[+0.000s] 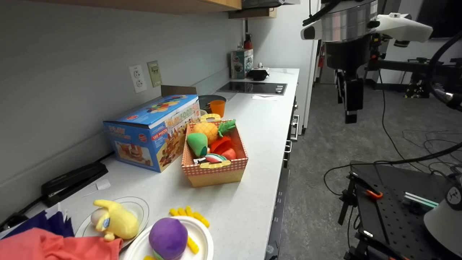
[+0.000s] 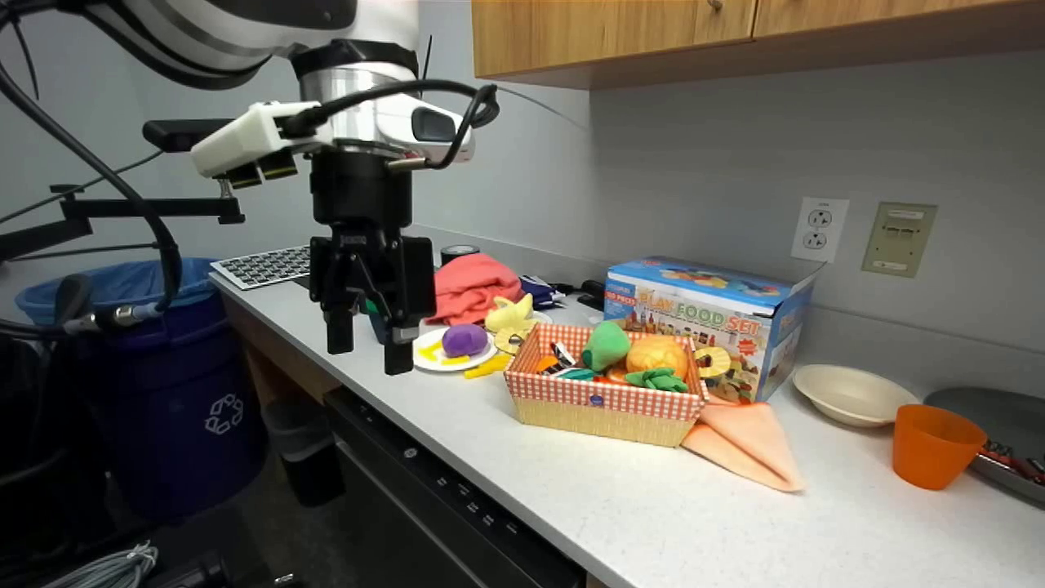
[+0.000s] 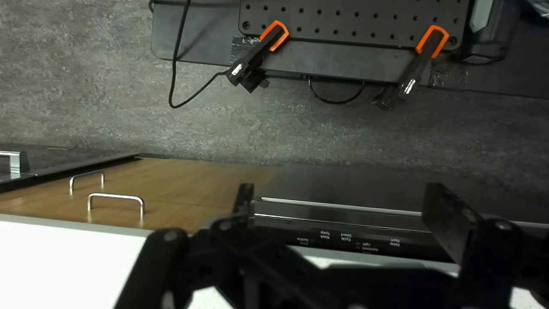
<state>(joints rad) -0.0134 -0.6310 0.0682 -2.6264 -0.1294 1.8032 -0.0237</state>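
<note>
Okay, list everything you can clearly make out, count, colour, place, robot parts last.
Counter: one, white, all views.
Dishwasher: one, black, under the counter.
Basket: one, tan and red-checked, on the counter.
Pineapple: one, yellow, in the basket.
Other toys: several, mixed colours, in the basket.
Box: one, mainly blue, beside the basket.
Plates: two, pale, on the counter.
Plush toys: two, purple and yellow, one per plate.
Cloth: one, coral, on the counter.
Cup: one, orange, on the counter.
Bowl: one, cream, on the counter.
Bin: one, blue, beside the counter.
Clamps: two, black and orange, wrist view.
Gripper: one, black, open, near the counter edge.
Arm: one, white, above the gripper.
</note>
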